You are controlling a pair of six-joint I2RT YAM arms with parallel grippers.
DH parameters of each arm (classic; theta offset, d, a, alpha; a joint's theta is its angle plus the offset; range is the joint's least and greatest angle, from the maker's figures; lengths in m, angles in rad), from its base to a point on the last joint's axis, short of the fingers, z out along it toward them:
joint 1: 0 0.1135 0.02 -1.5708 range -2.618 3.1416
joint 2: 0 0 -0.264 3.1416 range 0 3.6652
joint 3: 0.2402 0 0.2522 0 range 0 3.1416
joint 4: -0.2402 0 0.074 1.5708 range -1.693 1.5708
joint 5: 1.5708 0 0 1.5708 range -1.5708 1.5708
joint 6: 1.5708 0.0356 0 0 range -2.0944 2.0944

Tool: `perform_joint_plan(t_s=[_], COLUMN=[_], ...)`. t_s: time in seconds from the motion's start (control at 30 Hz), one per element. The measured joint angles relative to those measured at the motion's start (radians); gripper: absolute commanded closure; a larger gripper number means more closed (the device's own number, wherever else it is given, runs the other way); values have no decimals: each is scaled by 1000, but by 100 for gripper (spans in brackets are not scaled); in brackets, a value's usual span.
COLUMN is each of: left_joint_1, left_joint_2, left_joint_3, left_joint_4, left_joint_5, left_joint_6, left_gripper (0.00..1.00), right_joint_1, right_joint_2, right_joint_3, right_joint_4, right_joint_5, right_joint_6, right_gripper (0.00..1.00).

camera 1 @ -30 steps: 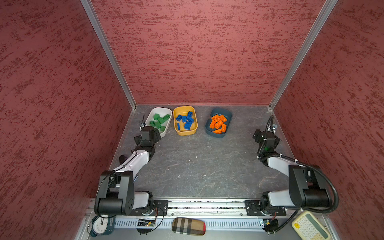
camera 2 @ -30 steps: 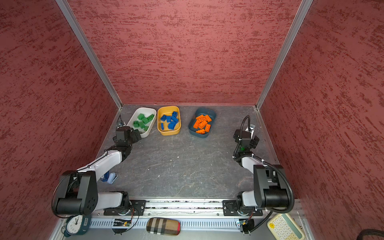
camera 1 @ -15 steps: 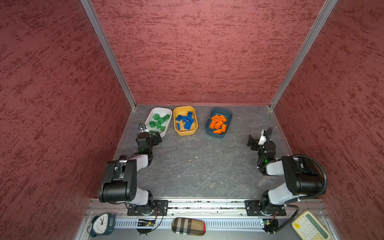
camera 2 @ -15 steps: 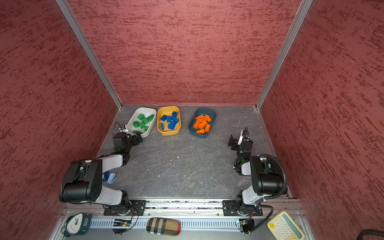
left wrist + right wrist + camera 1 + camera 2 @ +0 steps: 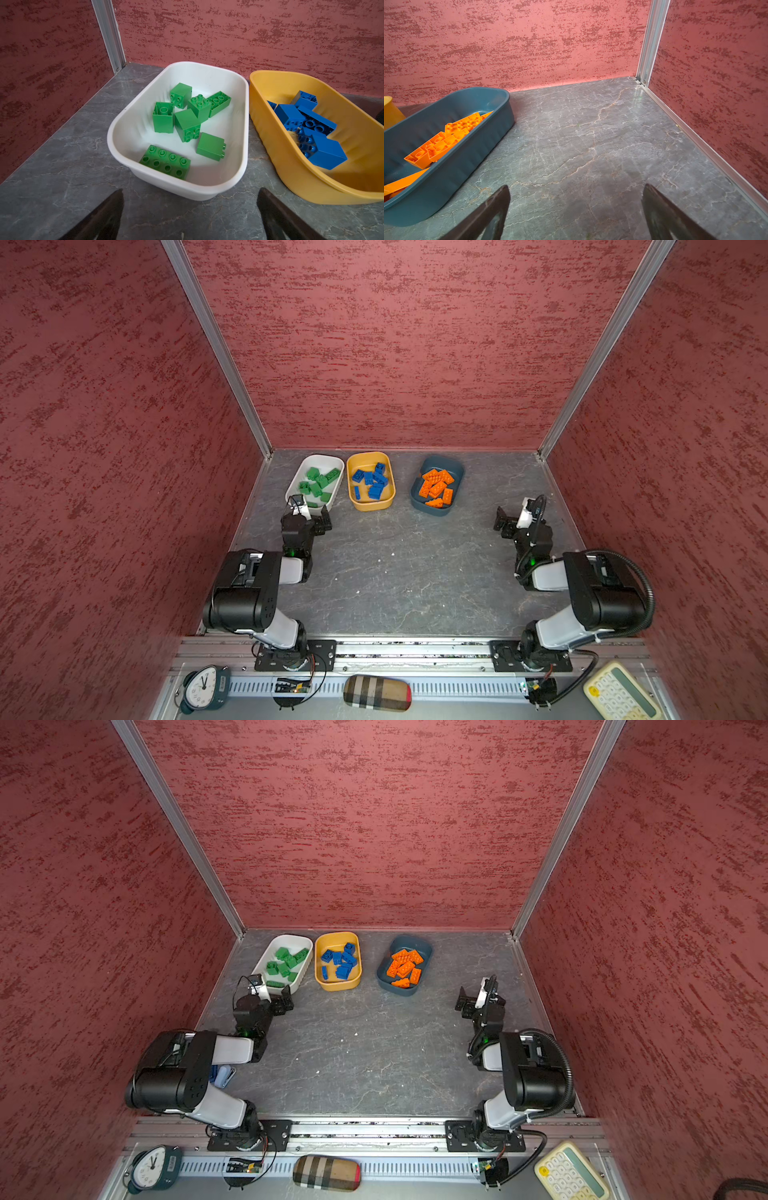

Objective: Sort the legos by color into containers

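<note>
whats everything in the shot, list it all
white tub: one, white, back left of the table
green legos: seven visible, green, in the white tub
yellow-orange tub: one, beside the white tub
blue legos: several, blue, in the yellow-orange tub
teal tub: one, dark teal, back, right of centre
orange legos: several, orange, in the teal tub
stapler-like object: one, blue, under the left arm
alarm clock: one, teal, front left
plaid case: one, front centre
calculator: one, cream, front right
table: one, grey
left gripper: open, empty, facing the white tub
right gripper: open, empty, over bare table
</note>
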Motion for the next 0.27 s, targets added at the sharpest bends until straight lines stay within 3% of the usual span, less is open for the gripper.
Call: perform_joint_plan(t_s=[0.27], left_joint_1=[0], left_joint_2=[0], left_joint_3=[0], left_joint_4=[10], left_joint_5=[-37], left_joint_6=[0], left_gripper=[0], right_joint_1=[0], right_joint_2=[0], right_joint_3=[0], right_joint_4=[0], right_joint_5=[0], right_joint_6=[0], right_gripper=[1])
